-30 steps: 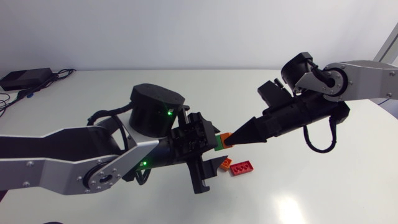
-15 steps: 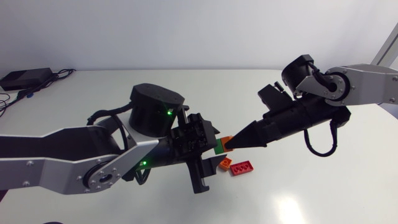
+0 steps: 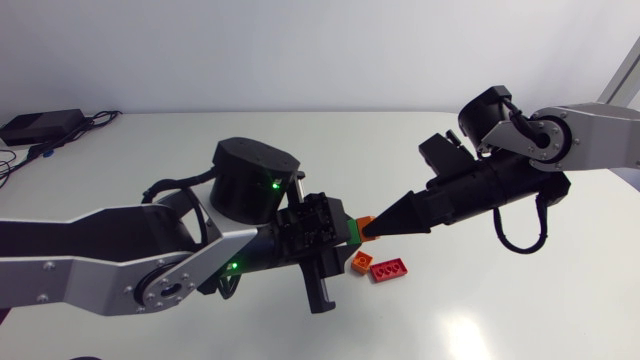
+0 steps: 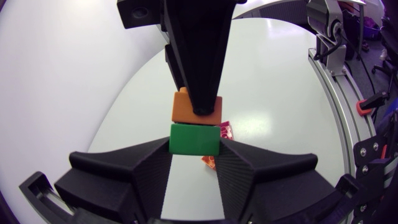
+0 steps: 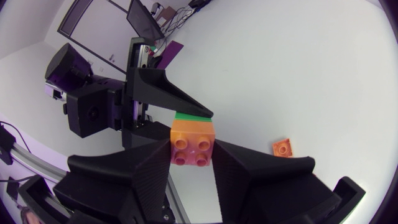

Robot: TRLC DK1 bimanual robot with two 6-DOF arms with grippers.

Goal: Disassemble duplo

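Observation:
A small duplo stack, an orange brick (image 3: 366,222) joined to a green brick (image 3: 353,233), hangs above the table between both arms. My left gripper (image 3: 345,232) is shut on the green brick (image 4: 193,138), its fingers pressing it from two sides. From the opposite side my right gripper (image 3: 370,229) is shut on the orange brick (image 5: 193,142), whose studs face the right wrist camera. In the left wrist view the right gripper (image 4: 200,106) covers the middle of the orange brick (image 4: 184,111). The green brick (image 5: 189,116) shows as a thin strip behind the orange one.
Two loose pieces lie on the white table under the grippers: a small orange plate (image 3: 360,262) and a red plate (image 3: 389,269). The orange plate (image 5: 283,147) also shows beside my right gripper. A black round wrist joint of the left arm stands behind.
My left gripper's fingers have closed onto the green brick. The right arm has shifted only slightly, still holding the orange brick.

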